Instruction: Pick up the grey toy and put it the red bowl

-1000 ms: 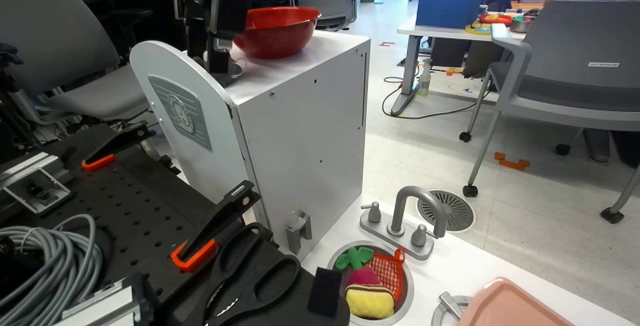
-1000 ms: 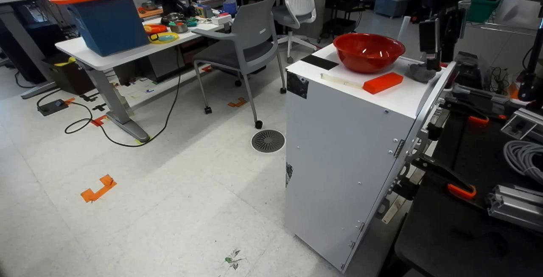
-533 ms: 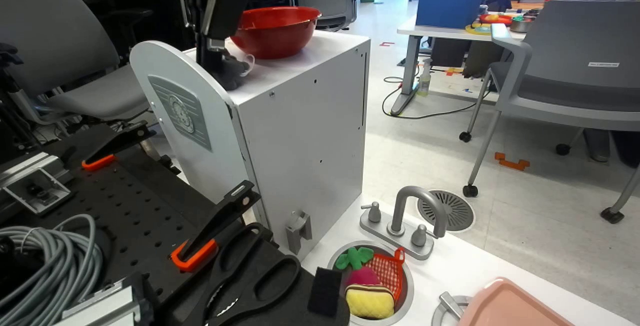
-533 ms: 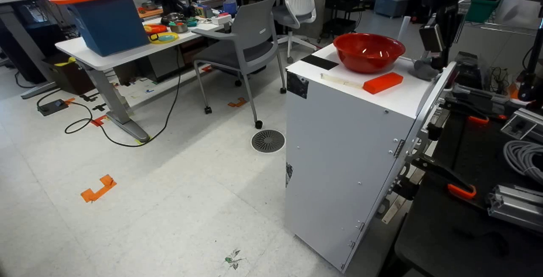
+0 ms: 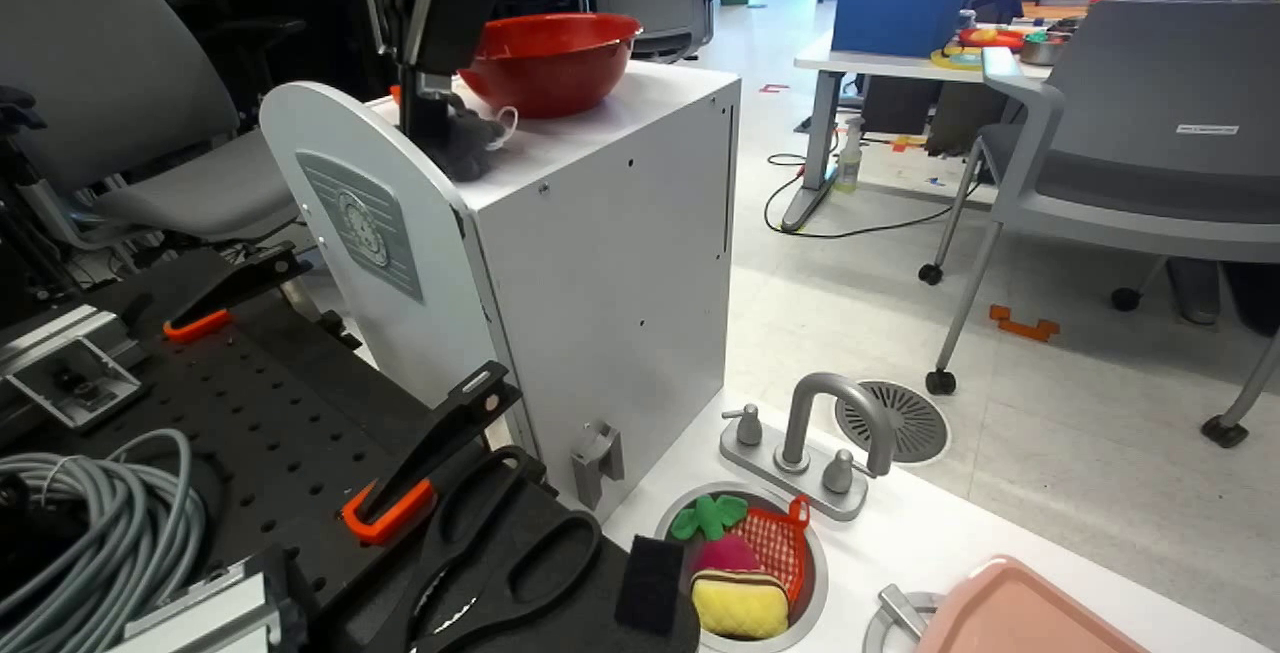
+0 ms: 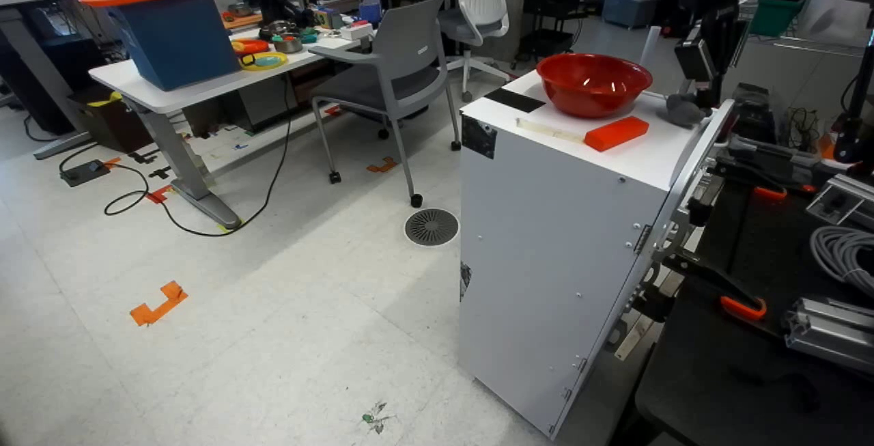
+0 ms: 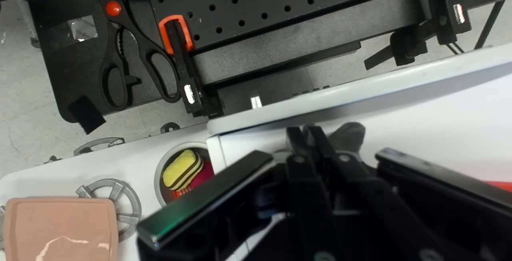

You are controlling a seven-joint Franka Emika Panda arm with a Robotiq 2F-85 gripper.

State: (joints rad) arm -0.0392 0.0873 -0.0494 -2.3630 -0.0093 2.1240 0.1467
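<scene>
Pale floor (image 6: 293,337) runs under a white desk (image 6: 116,80), a blue bin (image 6: 177,43) on it and a grey office chair (image 6: 410,29), all well apart from the work. Nearer stands a white cabinet (image 6: 539,261); its flat top carries the red bowl (image 6: 594,87), with an orange-red block (image 6: 616,134) on the bowl's near side. At the end by the round-topped panel (image 5: 450,263), just beside the panel's raised edge, is the grey toy (image 5: 470,145).

The gripper (image 7: 306,133) reaches down to the toy. Its jaws are nearly together: the wrist view shows a sliver of dark grey between the fingertips and a larger lobe slanting away to the right of them. I judge that they have hold of part of the toy, though the depth of the bite is hidden. The toy's long axis is hard to read behind the fingers, and I cannot tell whether its underside touches the cabinet top.

What matters next is the line from toy to bowl. In an exterior view the bowl (image 5: 560,68) lies right and far of the toy, near but apart. The step in hand looks like the grasp, with the lift due. The toy should rise above the bowl's rim before it travels; carried too low, it would likely shove the bowl, and a shallow pinch might let it slip.
</scene>
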